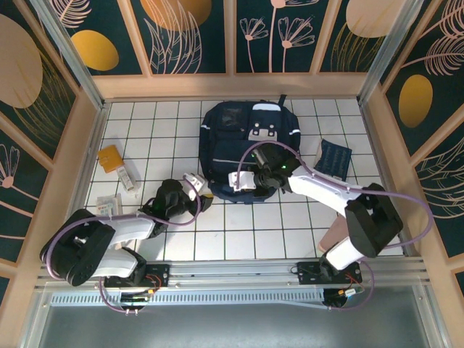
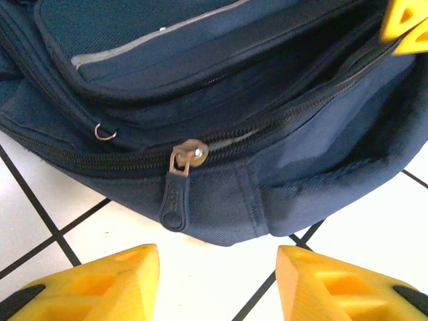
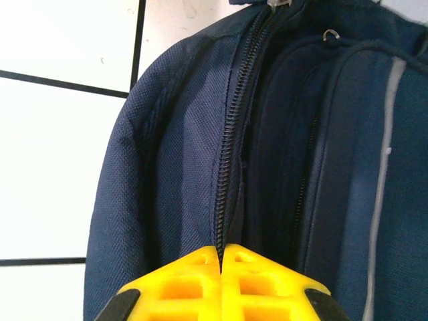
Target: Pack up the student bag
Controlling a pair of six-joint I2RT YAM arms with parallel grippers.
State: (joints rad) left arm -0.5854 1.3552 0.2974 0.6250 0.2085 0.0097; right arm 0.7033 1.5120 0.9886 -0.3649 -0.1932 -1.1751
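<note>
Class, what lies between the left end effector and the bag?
Bare white tile, seen in the left wrist view; the left end effector stands open, just short of the bag.

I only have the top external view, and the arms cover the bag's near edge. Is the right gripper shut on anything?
Observer: In the right wrist view, the right gripper has its jaws pressed together. Its tips sit at the zipper teeth of the student bag. I cannot tell whether fabric is pinched.
Operator: And the left one?
Observer: The left gripper has its jaws apart, just short of the bag, touching nothing.
Operator: Where is the pull tab?
Observer: The zipper pull hangs on the bag's side wall, just beyond the gap between those jaws, untouched.
</note>
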